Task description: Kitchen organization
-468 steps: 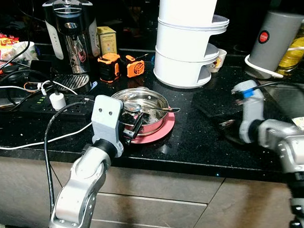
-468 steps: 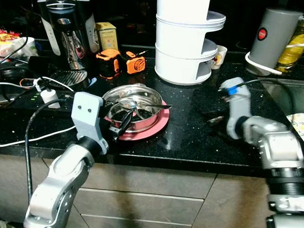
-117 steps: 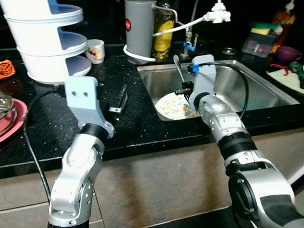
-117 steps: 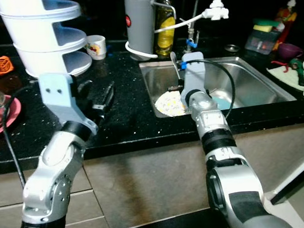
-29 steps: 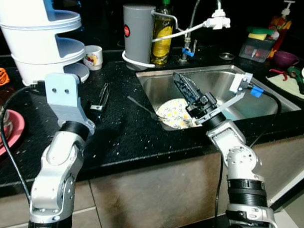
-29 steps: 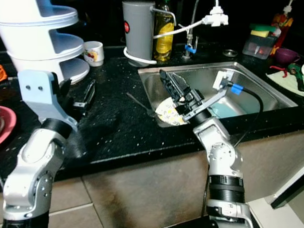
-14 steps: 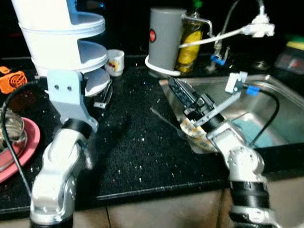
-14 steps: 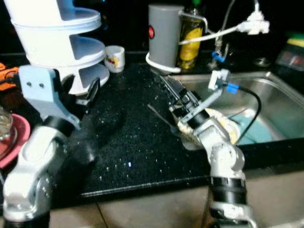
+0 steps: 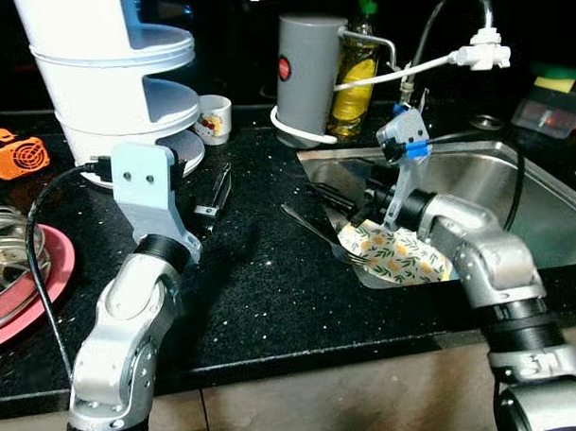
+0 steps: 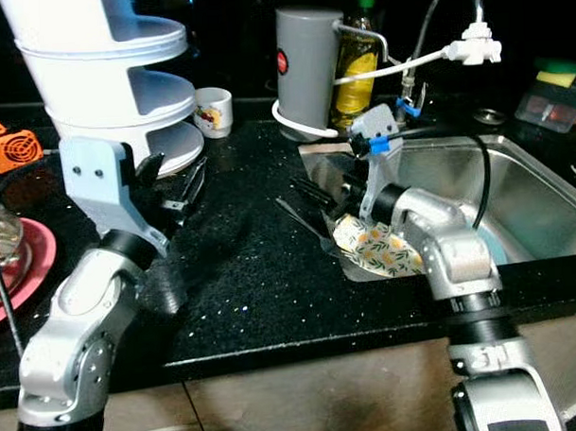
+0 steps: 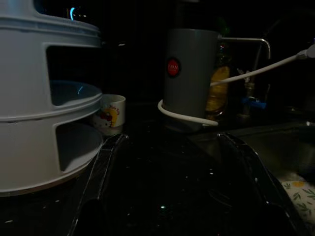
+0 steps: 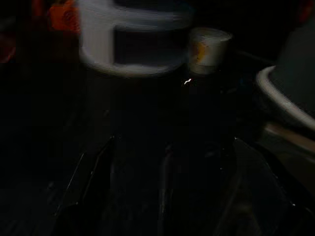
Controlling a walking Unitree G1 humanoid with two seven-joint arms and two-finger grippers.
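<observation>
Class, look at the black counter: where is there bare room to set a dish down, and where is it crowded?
Free: the dark counter in front, between the left gripper and the floral plate at the sink edge. Crowded: the back edge, with the white tiered stand, small mug and grey canister; the far left holds the pink plate with a steel bowl.

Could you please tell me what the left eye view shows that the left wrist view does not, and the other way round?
The left eye view takes in the pink plate carrying a steel pan, the orange tool, and the right gripper beside the floral plate at the sink edge. The left wrist view gives a level look between the left gripper fingers, spread apart with nothing between them. Both show the white tiered rack, the small mug, the grey canister and the floral plate.
</observation>
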